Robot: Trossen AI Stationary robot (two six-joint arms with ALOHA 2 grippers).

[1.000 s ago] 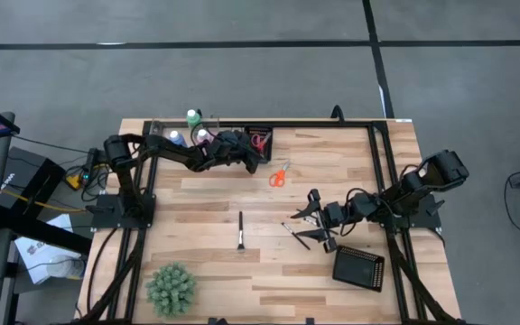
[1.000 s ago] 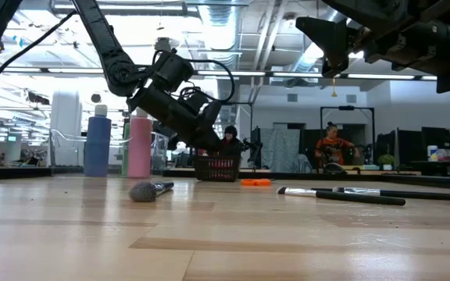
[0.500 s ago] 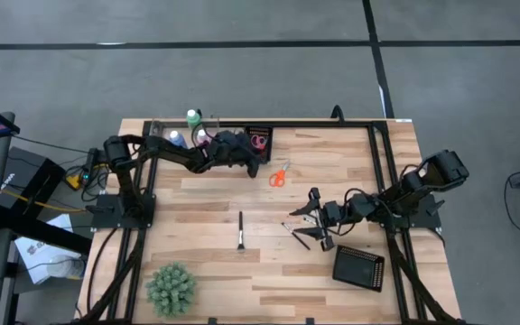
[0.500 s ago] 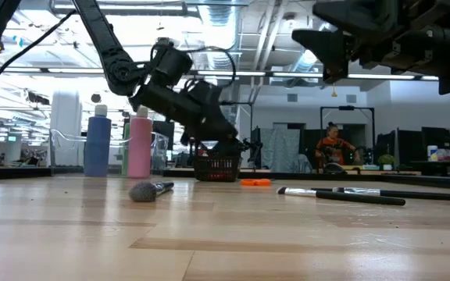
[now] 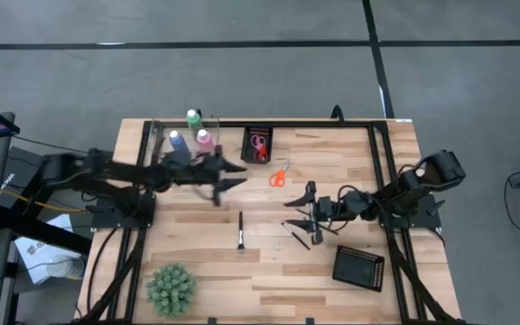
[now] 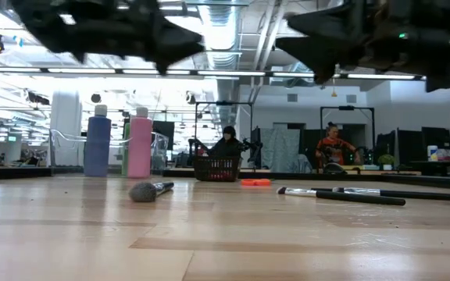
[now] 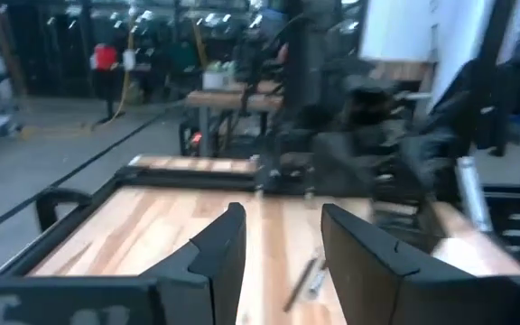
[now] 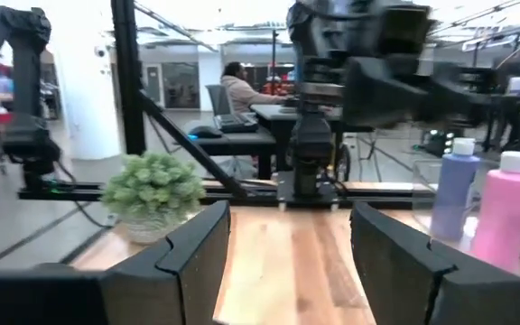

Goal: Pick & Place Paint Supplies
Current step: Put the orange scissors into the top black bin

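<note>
1. Three brushes lie nearest on the table. One lone brush is mid-table, and a pair of brushes lies just beside the right gripper. An empty mesh tray and a spiky plant sit nearer still, one of each.
2. The right gripper hangs above the pair. Its jaws stand moderately apart and its wrist view shows nothing between them.
3. The left gripper hovers over bare wood between the lone brush and the back tray. Its jaws are about a third open and empty.
4. The step in hand looks like a fresh pick, with both grippers free. The left is nearest the lone brush and the orange scissors. Either pick needs a low descent with the jaws squared across a thin, flat thing.
5. One pair of orange scissors lies loose, just beside the back tray. Red and pink handles already lie in that tray, probably two pairs, though I cannot tell for sure.
6. Farthest back stand three bottles, upright and untouched: blue bottle, pink bottle and green bottle.
</note>
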